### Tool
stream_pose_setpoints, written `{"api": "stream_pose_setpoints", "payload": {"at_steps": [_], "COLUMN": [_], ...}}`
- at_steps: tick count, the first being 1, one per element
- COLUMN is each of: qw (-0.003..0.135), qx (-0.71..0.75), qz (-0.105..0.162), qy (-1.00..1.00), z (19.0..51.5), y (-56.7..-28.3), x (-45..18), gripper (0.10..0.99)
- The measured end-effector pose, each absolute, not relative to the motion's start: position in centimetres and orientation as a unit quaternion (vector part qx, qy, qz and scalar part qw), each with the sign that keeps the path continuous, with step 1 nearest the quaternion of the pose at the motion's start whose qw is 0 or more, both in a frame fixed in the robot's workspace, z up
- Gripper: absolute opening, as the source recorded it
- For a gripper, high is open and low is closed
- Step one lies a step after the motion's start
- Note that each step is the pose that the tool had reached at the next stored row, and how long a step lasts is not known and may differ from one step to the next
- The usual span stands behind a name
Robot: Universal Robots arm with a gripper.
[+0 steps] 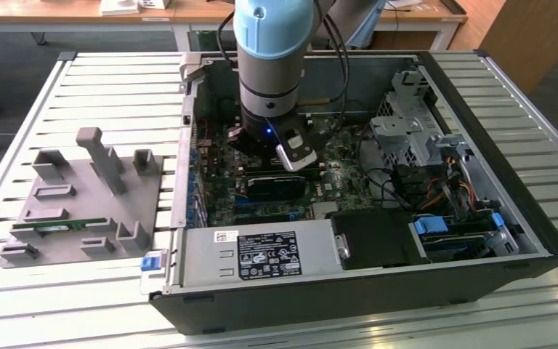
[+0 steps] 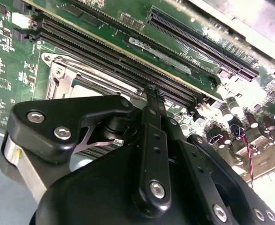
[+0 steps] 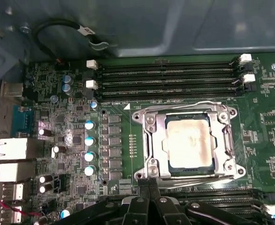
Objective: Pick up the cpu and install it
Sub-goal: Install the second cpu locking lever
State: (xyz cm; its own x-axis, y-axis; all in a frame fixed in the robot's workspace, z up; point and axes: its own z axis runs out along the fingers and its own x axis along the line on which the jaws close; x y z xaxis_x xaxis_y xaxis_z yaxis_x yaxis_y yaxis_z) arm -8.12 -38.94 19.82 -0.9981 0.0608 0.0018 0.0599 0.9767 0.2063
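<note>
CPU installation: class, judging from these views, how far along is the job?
Mostly done, it seems: in the first wrist view the cpu lies flat inside the socket frame on the motherboard. The hand sits just beside the socket, holding nothing visible. Whether the socket is latched cannot be told.

White and black printed labels lie on the grey power supply cover in the exterior view; their print cannot be read. White markings on the green motherboard are likewise illegible.
</note>
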Motion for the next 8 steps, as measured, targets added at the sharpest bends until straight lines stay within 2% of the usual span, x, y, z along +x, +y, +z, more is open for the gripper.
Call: {"api": "stream_pose_setpoints", "payload": {"at_steps": [8], "qw": [0.002], "qx": [0.03], "qz": [0.107], "qy": [0.994], "z": [19.59], "y": [-38.26], "x": [-8.5], "gripper": [0.106]}}
